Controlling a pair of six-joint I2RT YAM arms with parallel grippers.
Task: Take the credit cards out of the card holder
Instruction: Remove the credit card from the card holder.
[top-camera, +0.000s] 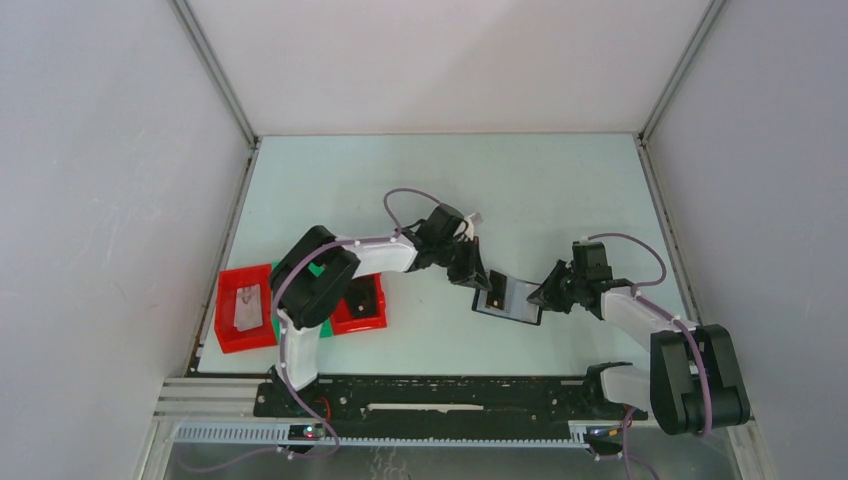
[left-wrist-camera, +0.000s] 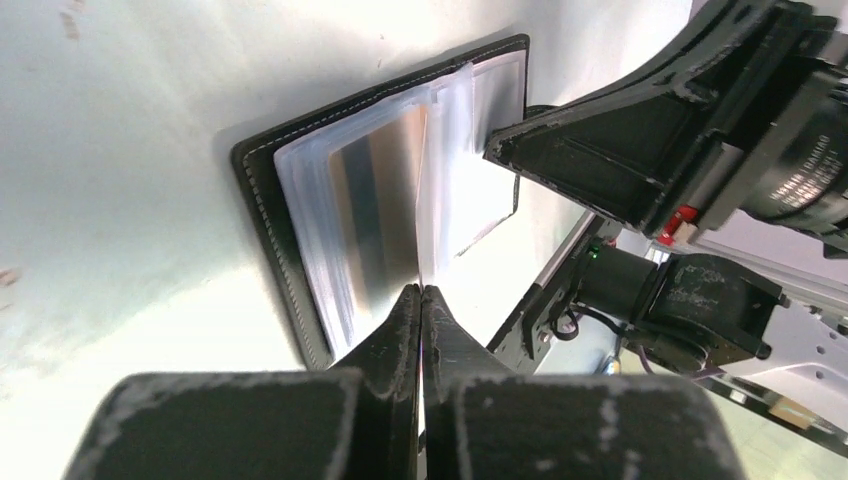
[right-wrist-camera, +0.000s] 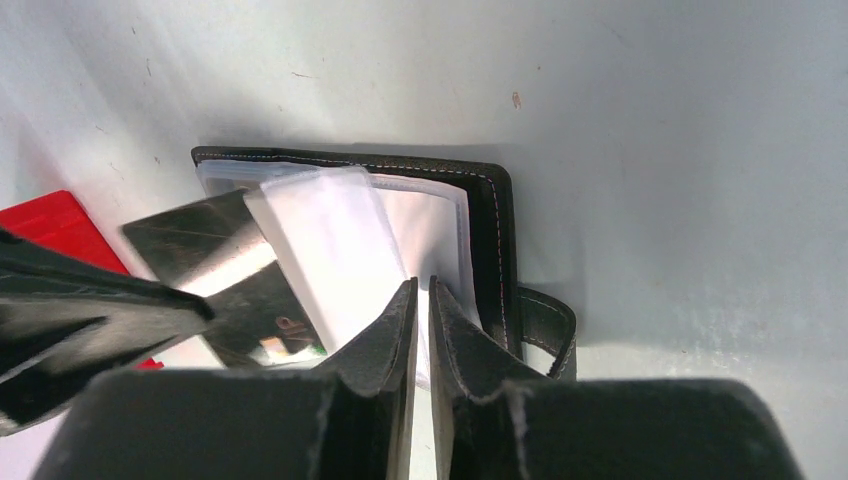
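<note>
The left claw (left-wrist-camera: 421, 288) was clamped on a shiny grey card (right-wrist-camera: 230, 265), partly out of the open black folding card holder (right-wrist-camera: 495, 230). The right claw (right-wrist-camera: 421, 283) pinched the clear plastic sleeve (right-wrist-camera: 325, 240) at its tips, and removal looked unfinished.

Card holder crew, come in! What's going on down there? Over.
Left end effector shut on a card, angled off the sleeves. Right end effector pinching the open card holder by its clear sleeves. Nothing seen blocking the pull.

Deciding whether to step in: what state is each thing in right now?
card holder, open, lying flat.
left gripper, shut on credit card.
right gripper, shut on clear sleeve.
credit card, raised, tilted over the holder.
red tray, holds a pale item.
</note>
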